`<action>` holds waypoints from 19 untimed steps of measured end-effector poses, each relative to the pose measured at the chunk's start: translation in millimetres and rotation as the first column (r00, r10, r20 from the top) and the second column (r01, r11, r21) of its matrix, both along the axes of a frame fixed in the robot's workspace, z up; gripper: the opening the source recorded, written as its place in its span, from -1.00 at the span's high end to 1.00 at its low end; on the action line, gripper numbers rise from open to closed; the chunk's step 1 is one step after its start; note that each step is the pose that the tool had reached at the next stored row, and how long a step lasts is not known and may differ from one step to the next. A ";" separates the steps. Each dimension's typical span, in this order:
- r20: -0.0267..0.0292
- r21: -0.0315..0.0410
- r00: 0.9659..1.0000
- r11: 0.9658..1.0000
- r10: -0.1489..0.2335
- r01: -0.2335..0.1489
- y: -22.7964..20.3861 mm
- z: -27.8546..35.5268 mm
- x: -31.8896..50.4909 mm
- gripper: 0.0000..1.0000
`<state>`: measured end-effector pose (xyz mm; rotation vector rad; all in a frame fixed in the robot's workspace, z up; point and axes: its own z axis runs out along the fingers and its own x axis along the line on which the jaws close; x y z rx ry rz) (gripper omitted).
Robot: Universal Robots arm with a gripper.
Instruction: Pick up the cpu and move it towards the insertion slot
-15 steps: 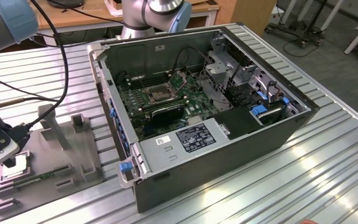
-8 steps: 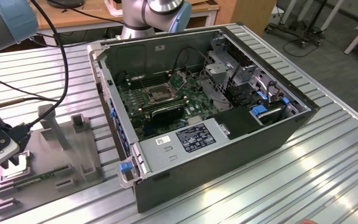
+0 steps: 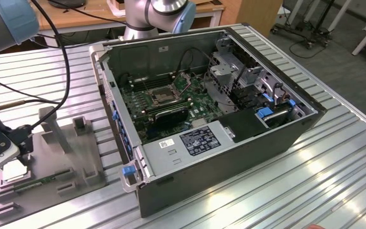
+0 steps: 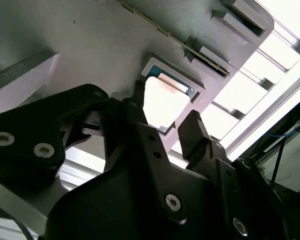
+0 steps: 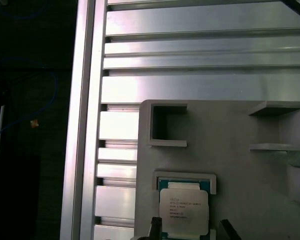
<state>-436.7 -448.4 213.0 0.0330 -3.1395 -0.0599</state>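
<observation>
The cpu (image 3: 15, 171), a flat pale square chip, lies in a square recess of the grey plastic tray (image 3: 55, 162) at the exterior view's left. My gripper (image 3: 10, 164) hangs right above it. In both wrist views the black fingers (image 4: 190, 127) stand on either side of the cpu (image 4: 162, 102), open, with a gap on one side at least. In the first wrist view the cpu (image 5: 184, 210) shows with the fingertips (image 5: 154, 226) at its edges. The insertion slot (image 3: 164, 96), with its silver frame, sits on the green board inside the open computer case, far from the gripper.
The open computer case (image 3: 247, 143) fills the middle of the slatted aluminium table (image 3: 335, 181). The tray carries upright grey posts (image 3: 51, 125) and a narrow green circuit strip (image 3: 40, 182). Black cables (image 3: 62, 71) hang over the table. The table's edge (image 5: 82, 125) runs close beside the tray.
</observation>
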 end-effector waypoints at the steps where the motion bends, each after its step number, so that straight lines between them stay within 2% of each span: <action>1: 0.000 0.000 1.000 1.000 0.000 0.000 0.0 0.0 0.0 -0.06; 3: 0.000 0.000 1.000 1.000 0.000 0.000 0.0 0.0 0.0 -0.30; 6: 0.001 0.000 1.000 1.000 0.000 0.000 0.0 -2.0 0.1 -0.30; 16: 0.000 0.000 1.000 1.000 0.000 0.000 0.6 -16.4 0.0 -0.30; 19: 0.000 0.000 1.000 1.000 0.000 0.000 0.9 -17.7 0.0 -0.30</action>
